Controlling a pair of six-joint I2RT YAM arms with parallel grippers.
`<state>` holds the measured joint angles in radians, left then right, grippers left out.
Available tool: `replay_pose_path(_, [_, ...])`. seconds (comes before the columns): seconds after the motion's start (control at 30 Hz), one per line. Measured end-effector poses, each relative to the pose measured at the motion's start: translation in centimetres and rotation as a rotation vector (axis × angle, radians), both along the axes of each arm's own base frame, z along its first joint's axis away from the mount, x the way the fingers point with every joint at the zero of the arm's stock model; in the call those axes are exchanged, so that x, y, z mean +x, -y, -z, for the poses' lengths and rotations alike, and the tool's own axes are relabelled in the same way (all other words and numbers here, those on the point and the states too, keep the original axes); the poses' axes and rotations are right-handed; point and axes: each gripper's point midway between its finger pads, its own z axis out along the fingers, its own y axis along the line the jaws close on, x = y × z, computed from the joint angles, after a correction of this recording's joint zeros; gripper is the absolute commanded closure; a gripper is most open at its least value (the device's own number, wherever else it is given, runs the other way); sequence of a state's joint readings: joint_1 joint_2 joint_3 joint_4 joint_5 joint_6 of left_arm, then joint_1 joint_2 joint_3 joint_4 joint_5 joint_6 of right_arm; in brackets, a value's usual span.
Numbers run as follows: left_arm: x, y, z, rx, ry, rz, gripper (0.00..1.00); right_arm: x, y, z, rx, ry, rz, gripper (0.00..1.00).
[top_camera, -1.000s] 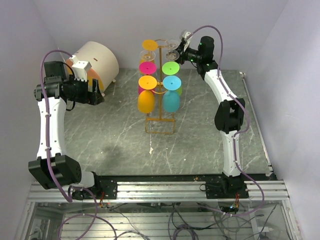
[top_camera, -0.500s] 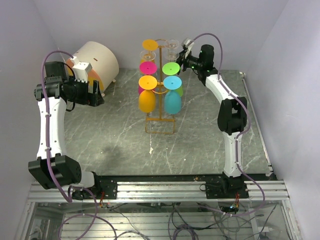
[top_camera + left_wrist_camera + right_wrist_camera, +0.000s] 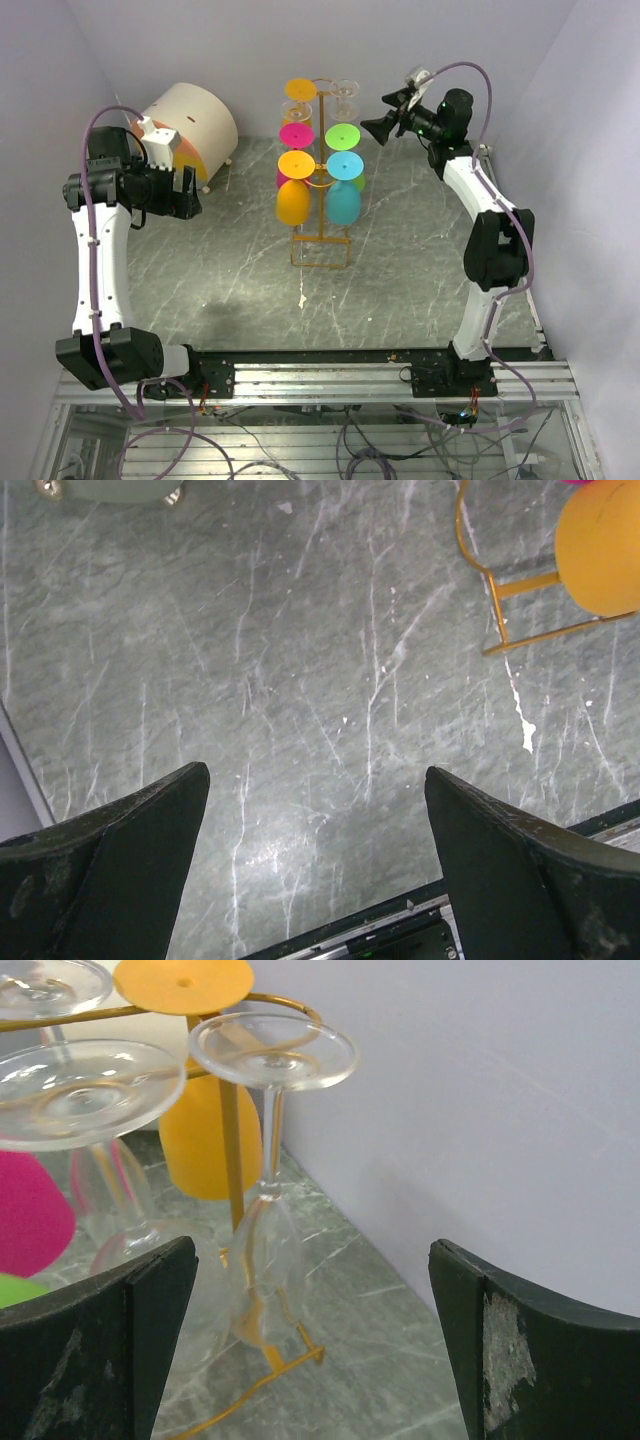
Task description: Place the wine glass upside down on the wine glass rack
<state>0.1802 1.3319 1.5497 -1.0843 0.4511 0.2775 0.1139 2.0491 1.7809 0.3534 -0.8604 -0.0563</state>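
The wine glass rack [image 3: 320, 252] is an orange-yellow wire stand at the middle back of the table. A clear wine glass [image 3: 270, 1175] hangs upside down on the rack's far right top loop, foot up, and shows faintly in the top view as the clear wine glass [image 3: 345, 92]. My right gripper [image 3: 386, 125] hovers just right of it, open, apart from the glass. In the right wrist view the right gripper [image 3: 310, 1250] holds nothing. My left gripper [image 3: 188, 190] is open over the left of the table; the left gripper [image 3: 315, 775] is empty.
Several coloured glasses hang on the rack, among them an orange one [image 3: 292, 202] and a cyan one [image 3: 343, 203]. A second clear glass [image 3: 85, 1095] hangs beside the first. A cream cylinder [image 3: 195, 122] lies at the back left. The back wall [image 3: 480, 1090] is close behind the rack.
My right gripper has opened, let go of the clear wine glass and drawn back to the right; the glass stays hanging on the rack. The left arm has shifted slightly.
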Motion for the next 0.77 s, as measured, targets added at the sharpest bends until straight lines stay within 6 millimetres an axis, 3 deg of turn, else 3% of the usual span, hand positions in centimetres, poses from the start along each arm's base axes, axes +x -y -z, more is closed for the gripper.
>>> replay_pose_path(0.2, [-0.3,-1.6,0.5,0.047,-0.041,-0.109,0.01,-2.9,2.6,0.6,0.023,-0.048,0.152,0.0])
replay_pose_path(0.37, [-0.3,-2.3,1.4,0.052,-0.068,-0.185,0.01,-5.5,10.0,4.2,0.138,-0.243,0.602,0.0])
replay_pose_path(0.47, [-0.3,-2.6,1.9,0.053,-0.074,-0.206,0.0,-8.9,15.5,7.4,0.301,-0.442,0.96,0.0])
replay_pose_path(0.57, [-0.2,-2.7,1.7,0.048,-0.039,-0.239,0.0,-13.0,19.2,11.3,0.421,-0.613,1.24,0.0])
replay_pose_path(0.67, [-0.3,-3.0,1.4,0.028,0.026,-0.315,0.01,-16.7,21.0,15.9,0.457,-0.788,1.438,0.01])
replay_pose_path(0.77, [-0.7,-3.8,2.0,0.029,0.071,-0.394,0.0,-19.6,21.2,19.2,0.427,-0.911,1.542,0.0])
